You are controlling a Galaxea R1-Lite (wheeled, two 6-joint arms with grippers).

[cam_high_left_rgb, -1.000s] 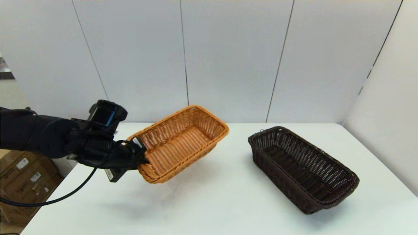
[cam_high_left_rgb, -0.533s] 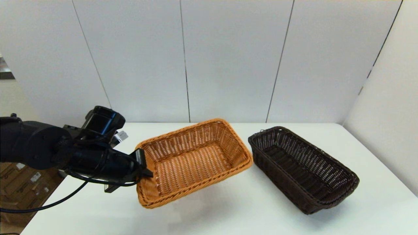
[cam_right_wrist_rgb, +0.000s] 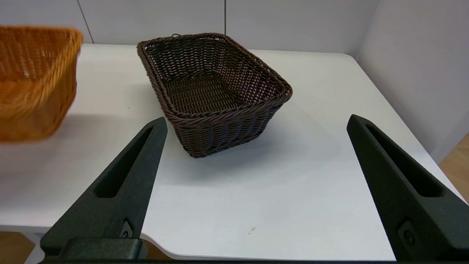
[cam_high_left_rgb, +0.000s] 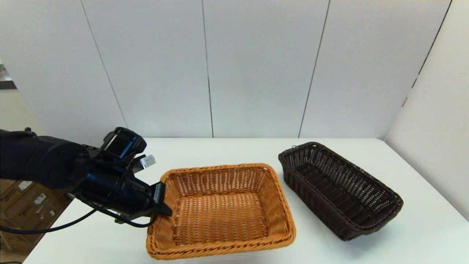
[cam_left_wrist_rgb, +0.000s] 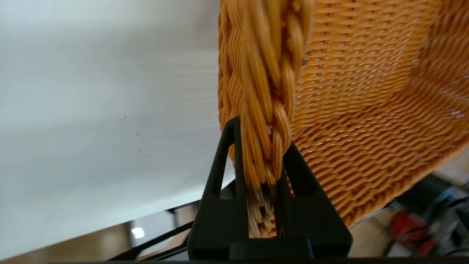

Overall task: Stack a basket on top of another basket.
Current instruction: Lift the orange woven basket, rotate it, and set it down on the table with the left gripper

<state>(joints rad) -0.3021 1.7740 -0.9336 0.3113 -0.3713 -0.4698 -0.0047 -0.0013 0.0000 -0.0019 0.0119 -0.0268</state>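
Orange basket (cam_high_left_rgb: 220, 211), rim clamped in left gripper (cam_high_left_rgb: 161, 201) jaws, sat near bench (cam_high_left_rgb: 227, 150) front, apart from dark basket (cam_high_left_rgb: 339, 189); right gripper (cam_right_wrist_rgb: 256, 157) jaws wide; stacking undone.

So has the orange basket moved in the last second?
Yes. The orange basket, gripped at its rim by the left gripper, came down and toward the robot, levelling out, while the dark brown basket kept its place on the table.

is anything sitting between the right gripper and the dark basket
Nothing visible does. The open right gripper faces the dark brown basket across bare white table; the orange basket, clamped by the left gripper, is off to the side.
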